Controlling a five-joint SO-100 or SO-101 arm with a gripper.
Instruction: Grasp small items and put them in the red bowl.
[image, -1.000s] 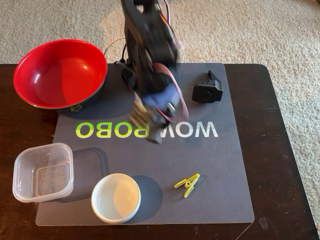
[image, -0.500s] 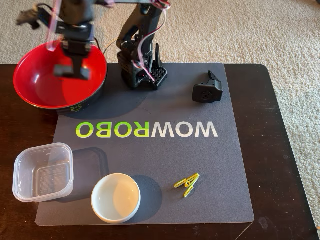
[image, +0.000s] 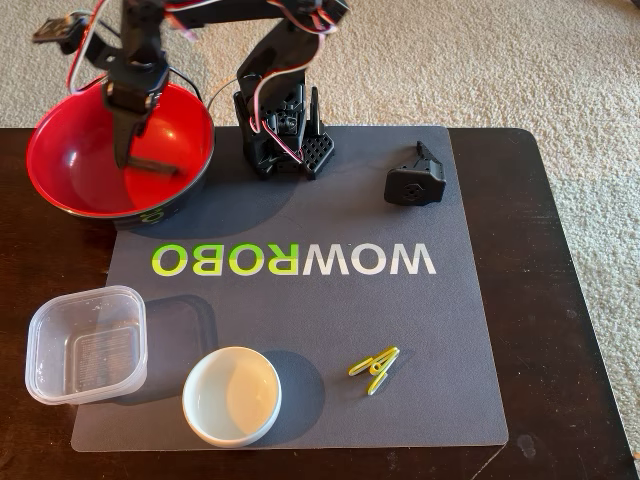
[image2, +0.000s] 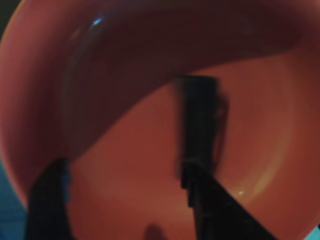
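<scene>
In the fixed view the red bowl stands at the mat's far left corner. My gripper hangs over it, pointing down, open. A black printed part lies loose in the bowl just right of the fingers. The wrist view shows the bowl's red inside, my gripper with jaws spread, and the blurred black part beyond them. Still on the mat are another black part, a yellow clip pair, a white dish and a clear tub.
The arm's base stands at the far edge of the grey WOWROBO mat, which lies on a dark table. Carpet surrounds the table beyond its far and right edges.
The arm swung from the middle of the mat to the left, over the red bowl. The black part it held half a second ago has been let go and now lies in the bowl.
</scene>
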